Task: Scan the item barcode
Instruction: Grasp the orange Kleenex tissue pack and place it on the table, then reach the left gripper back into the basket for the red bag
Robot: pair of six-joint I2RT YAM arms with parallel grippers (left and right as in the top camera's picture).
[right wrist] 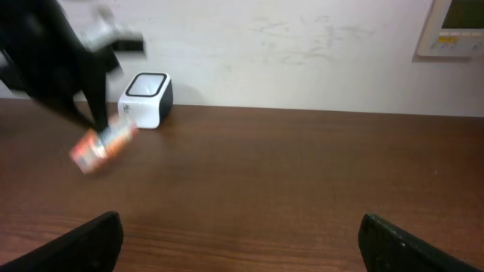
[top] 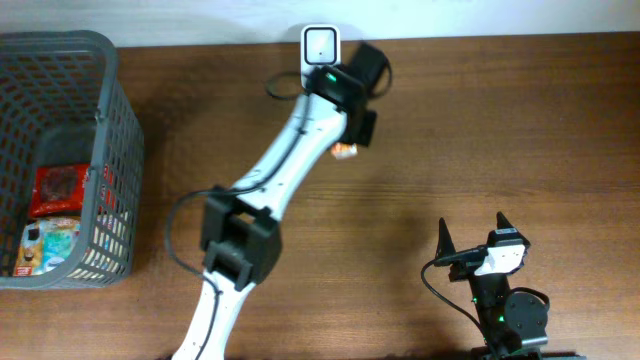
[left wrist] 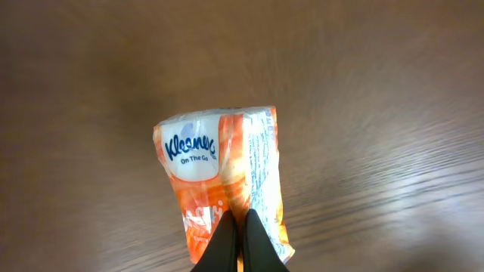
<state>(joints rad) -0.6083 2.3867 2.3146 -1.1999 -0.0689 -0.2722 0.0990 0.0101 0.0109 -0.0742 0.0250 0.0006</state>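
An orange and white Kleenex tissue pack (left wrist: 223, 181) hangs above the wooden table, pinched at its lower edge by my left gripper (left wrist: 243, 221), which is shut on it. From overhead only a corner of the pack (top: 345, 151) shows under the left arm, just in front of the white barcode scanner (top: 321, 45) at the table's back edge. The right wrist view shows the pack (right wrist: 102, 146) tilted in the air left of the scanner (right wrist: 147, 99). My right gripper (top: 474, 232) rests open near the front right, holding nothing.
A grey plastic basket (top: 110, 120) stands at the far left with packaged items (top: 58, 190) inside. A black cable (top: 172, 235) loops beside the left arm. A wall runs behind the table's back edge.
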